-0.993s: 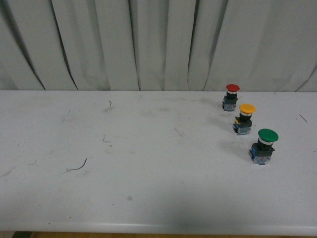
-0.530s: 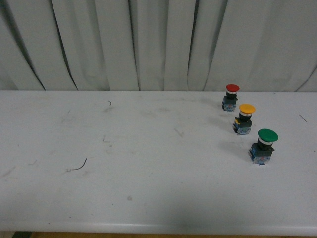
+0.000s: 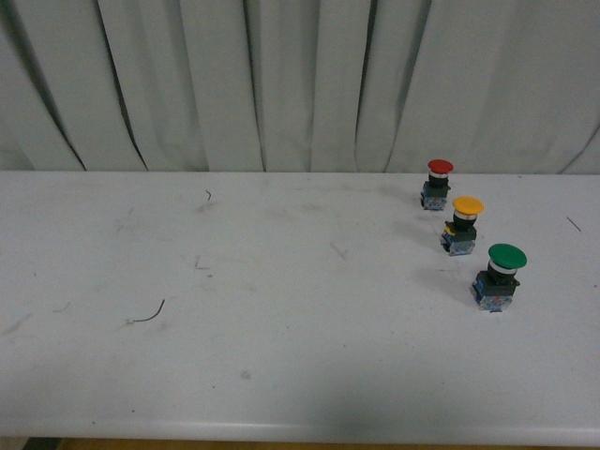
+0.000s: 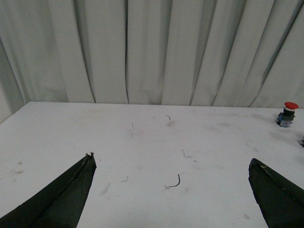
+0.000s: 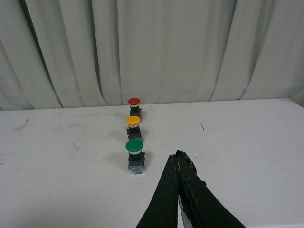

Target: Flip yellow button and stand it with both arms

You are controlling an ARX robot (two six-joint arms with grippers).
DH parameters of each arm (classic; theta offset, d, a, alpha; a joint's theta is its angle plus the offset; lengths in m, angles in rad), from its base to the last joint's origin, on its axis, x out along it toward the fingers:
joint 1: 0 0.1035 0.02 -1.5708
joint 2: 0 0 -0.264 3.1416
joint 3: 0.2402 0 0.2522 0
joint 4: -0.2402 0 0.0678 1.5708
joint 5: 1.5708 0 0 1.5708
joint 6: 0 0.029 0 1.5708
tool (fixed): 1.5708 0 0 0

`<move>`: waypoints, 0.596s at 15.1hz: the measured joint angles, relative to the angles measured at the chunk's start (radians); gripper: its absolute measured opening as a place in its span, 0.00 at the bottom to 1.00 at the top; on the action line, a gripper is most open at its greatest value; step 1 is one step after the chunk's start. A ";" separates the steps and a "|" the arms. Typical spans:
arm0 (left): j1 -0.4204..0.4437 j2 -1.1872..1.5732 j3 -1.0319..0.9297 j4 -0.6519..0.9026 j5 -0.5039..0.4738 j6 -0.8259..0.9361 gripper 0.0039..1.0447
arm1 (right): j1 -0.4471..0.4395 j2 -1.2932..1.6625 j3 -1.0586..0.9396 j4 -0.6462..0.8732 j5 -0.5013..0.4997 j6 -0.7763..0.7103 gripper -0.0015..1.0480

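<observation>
Front view: on the scuffed white worktop point(image 3: 281, 328), three push-buttons stand upright in a diagonal row at about three o'clock, caps up. The small yellow-capped push-button with black collar and blue-grey base point(image 3: 462, 225) is the middle one, between the red-capped button point(image 3: 437, 183) farther back and the larger green-capped button point(image 3: 498, 276) nearer. Neither arm shows here.

Left wrist view: the left gripper point(image 4: 173, 164) has its black fingers point(image 4: 71, 194) spread wide, holding nothing; the red button point(image 4: 287, 113) sits at two o'clock.

Right wrist view: the right gripper point(image 5: 179, 156) has its fingers point(image 5: 167, 190) pressed together, empty, well short of and above the green button point(image 5: 135, 156); the yellow button point(image 5: 133, 126) stands behind it, well apart from the fingertips.
</observation>
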 joint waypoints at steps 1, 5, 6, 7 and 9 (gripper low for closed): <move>0.000 0.000 0.000 0.000 0.000 0.000 0.94 | 0.000 0.000 0.000 0.000 0.000 0.000 0.02; 0.000 0.000 0.000 0.000 0.000 0.000 0.94 | 0.000 0.000 0.000 0.000 0.000 -0.001 0.30; 0.000 0.000 0.000 0.000 0.000 0.000 0.94 | 0.000 0.000 0.000 0.000 0.000 -0.001 0.43; 0.000 0.000 0.000 0.000 0.000 0.000 0.94 | 0.000 0.000 0.000 0.000 0.000 -0.001 0.46; 0.000 0.000 0.000 0.000 0.000 0.000 0.94 | 0.000 0.000 0.000 0.000 0.000 -0.001 0.53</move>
